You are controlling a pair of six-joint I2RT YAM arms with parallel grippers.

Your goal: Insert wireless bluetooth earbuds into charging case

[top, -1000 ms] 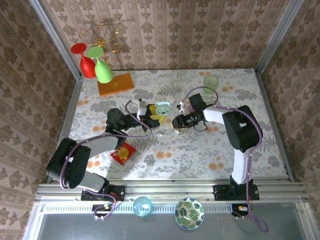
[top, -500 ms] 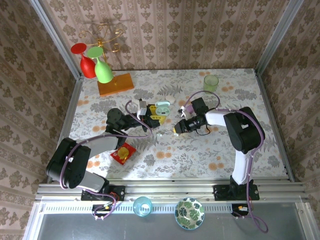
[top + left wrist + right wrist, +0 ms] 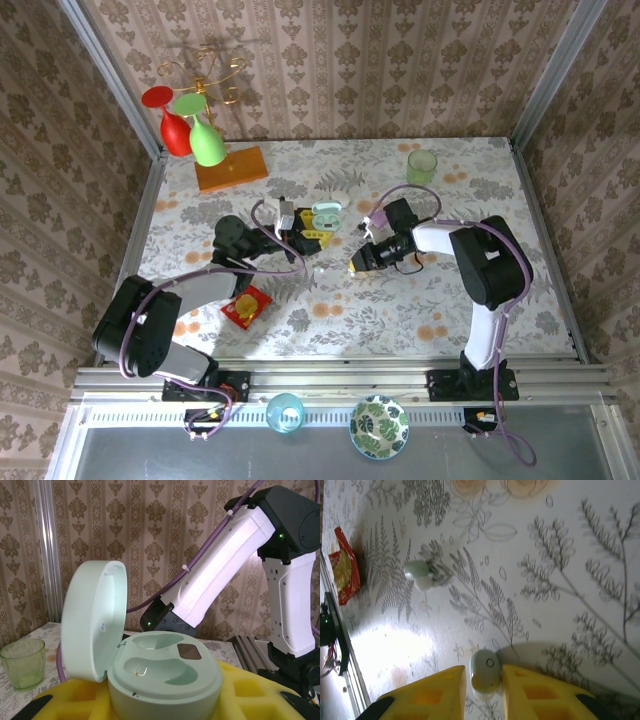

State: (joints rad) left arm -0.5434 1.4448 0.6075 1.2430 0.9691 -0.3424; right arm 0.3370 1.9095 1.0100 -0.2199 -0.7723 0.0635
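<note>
Earbud (image 3: 485, 672), pale green: clamped in right hand (image 3: 483, 684), likely for lifting; left hand (image 3: 162, 702) clamps open charging case (image 3: 165, 672), wells upward to receive it.

Left arm (image 3: 150, 315): elbow folded back low on the left side, forearm reaching forward and right toward centre. Left gripper (image 3: 300, 240) held roughly level, its yellow fingers (image 3: 260, 690) closed on either side of the open charging case (image 3: 165, 680).

Right arm (image 3: 485, 265): upper link rising from the base, forearm turned left toward centre, wrist pitched down. Right gripper (image 3: 358, 262) sits low, its yellow fingertips (image 3: 445, 687) nearly together and pinching one pale green earbud (image 3: 485, 672).

The two grippers are apart, tips angled toward each other.
</note>
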